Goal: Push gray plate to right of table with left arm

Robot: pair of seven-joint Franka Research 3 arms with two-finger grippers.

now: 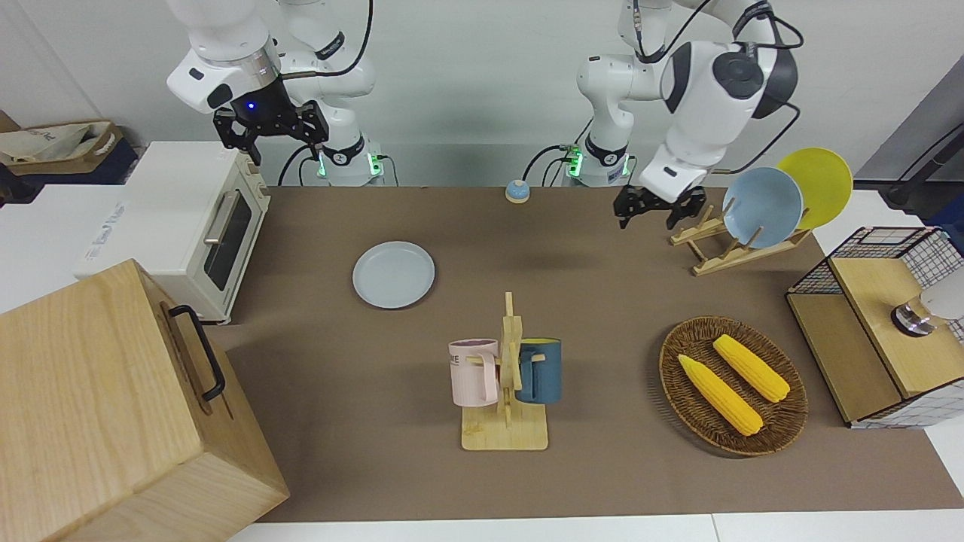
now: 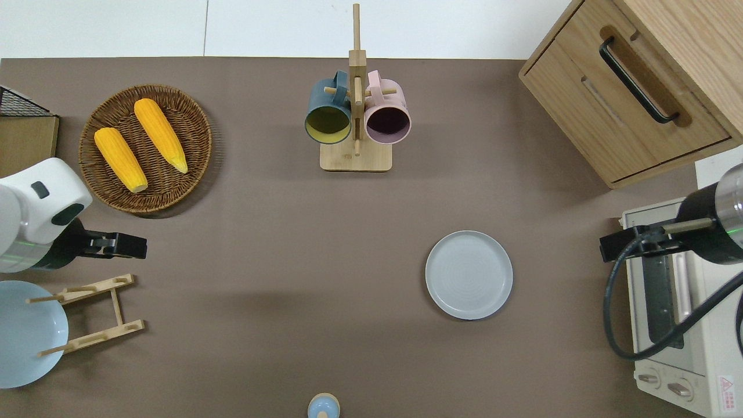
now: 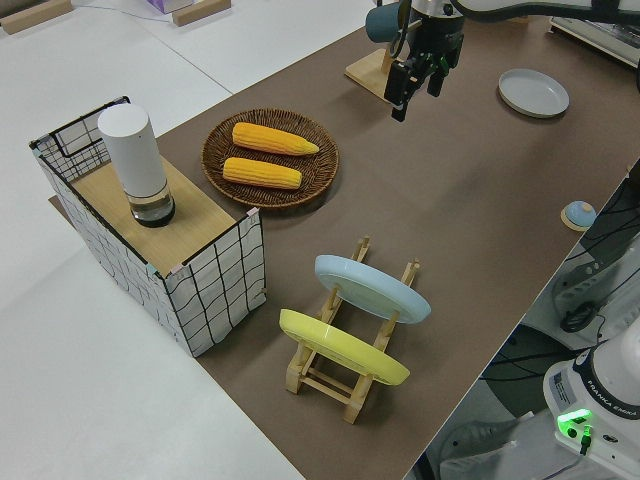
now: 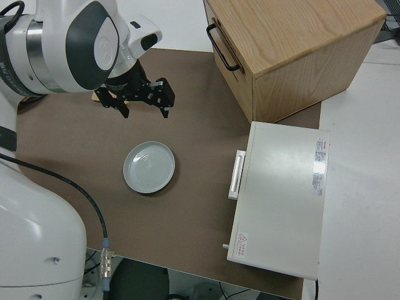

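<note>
The gray plate point(image 1: 394, 274) lies flat on the brown table point(image 1: 602, 301), toward the right arm's end, near the toaster oven; it also shows in the overhead view point(image 2: 469, 274) and the right side view point(image 4: 149, 167). My left gripper point(image 1: 655, 213) is open and empty, up in the air. In the overhead view it point(image 2: 136, 247) is over bare table between the corn basket and the dish rack, several plate widths from the gray plate. My right arm is parked with its gripper point(image 1: 271, 143) open.
A mug rack point(image 1: 506, 376) with a pink and a blue mug stands mid-table. A wicker basket point(image 1: 670, 361) holds two corn cobs. A wooden dish rack point(image 1: 723, 252) holds a sky-blue plate point(image 1: 762, 207) and a yellow plate point(image 1: 825, 181). A toaster oven point(image 1: 188, 218) and a wooden cabinet point(image 1: 98, 406) close the right arm's end.
</note>
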